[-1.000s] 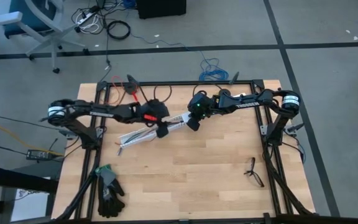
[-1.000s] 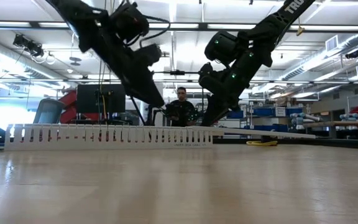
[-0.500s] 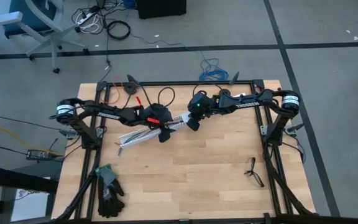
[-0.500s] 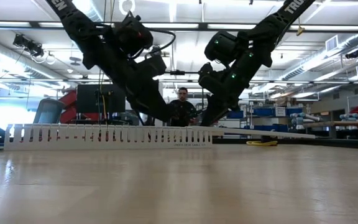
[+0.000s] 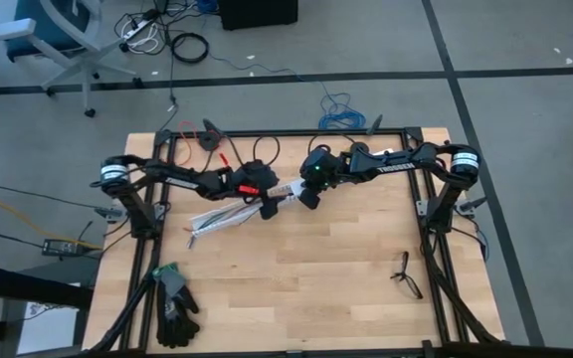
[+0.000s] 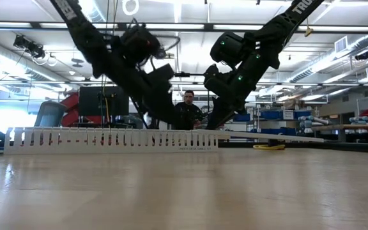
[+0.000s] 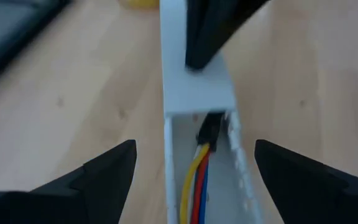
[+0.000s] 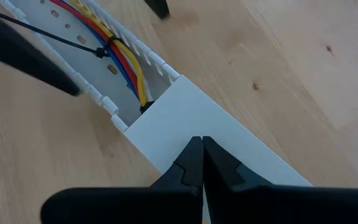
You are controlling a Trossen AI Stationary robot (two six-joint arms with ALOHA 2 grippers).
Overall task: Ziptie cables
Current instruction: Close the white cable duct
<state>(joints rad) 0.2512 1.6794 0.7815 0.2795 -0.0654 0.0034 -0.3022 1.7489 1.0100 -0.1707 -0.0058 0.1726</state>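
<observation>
My left gripper (image 7: 194,171) stands wide, the cables (image 7: 197,180) in the white channel (image 7: 194,93) between its fingers, ziptie (image 8: 48,35) already looped; my right gripper (image 8: 202,163) presses shut on the channel; closing low could snag its slotted wall

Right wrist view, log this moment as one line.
right pincer: shut, on white plastic channel | thin black ziptie: looped around coloured cables

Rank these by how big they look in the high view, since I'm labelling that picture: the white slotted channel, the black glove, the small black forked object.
1. white slotted channel, longest, though the arms cover part of it.
2. black glove.
3. small black forked object, thin and clearly smallest.

All lie on the table, so nearness to the camera hardly skews this.
</observation>
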